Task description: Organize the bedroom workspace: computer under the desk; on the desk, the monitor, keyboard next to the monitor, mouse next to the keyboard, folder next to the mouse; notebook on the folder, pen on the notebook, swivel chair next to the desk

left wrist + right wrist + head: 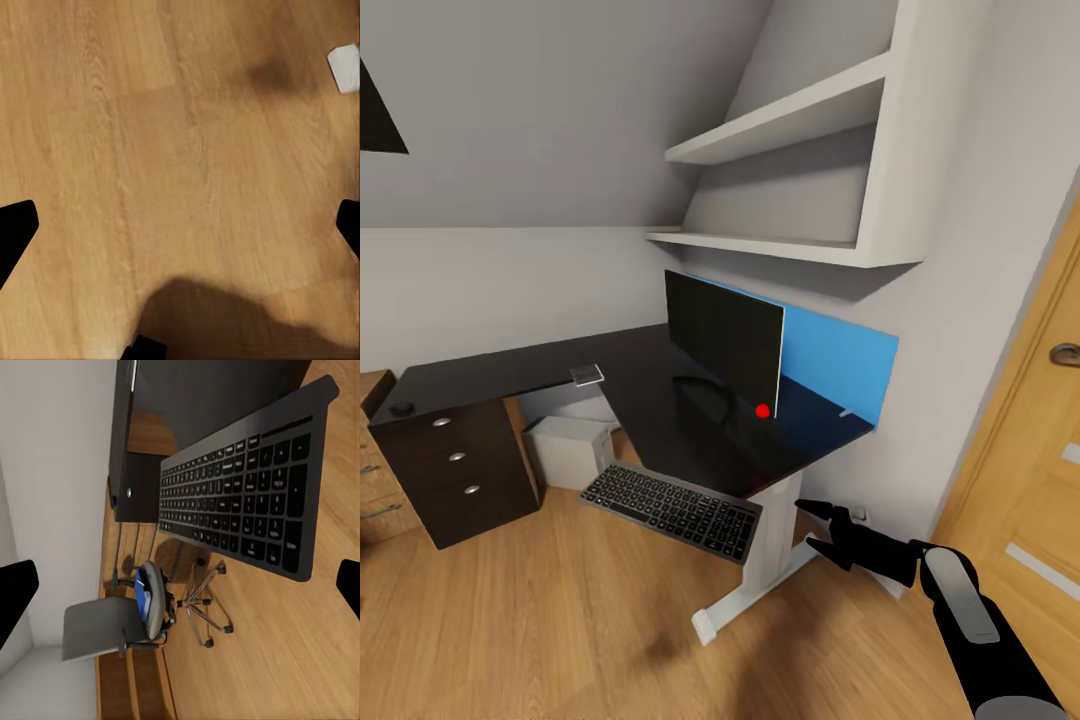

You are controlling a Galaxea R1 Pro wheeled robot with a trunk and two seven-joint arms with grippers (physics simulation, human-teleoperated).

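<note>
One monitor (725,340) stands on the black bench (560,370); one keyboard (672,510) juts out over the wood floor (560,620) at the bench's front edge; right pincer (818,528) released.

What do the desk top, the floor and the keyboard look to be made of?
The desk top looks like glossy black laminate, judging by its soft sheen. The floor looks like warm varnished wood planks with visible grain and seams. The keyboard looks like matte dark grey plastic or metal with low black keys.

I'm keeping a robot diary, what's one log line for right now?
keyboard: at desk's front edge, overhanging floor | monitor: on desk | folder: on swivel chair | right gripper: open, empty, near keyboard
</note>
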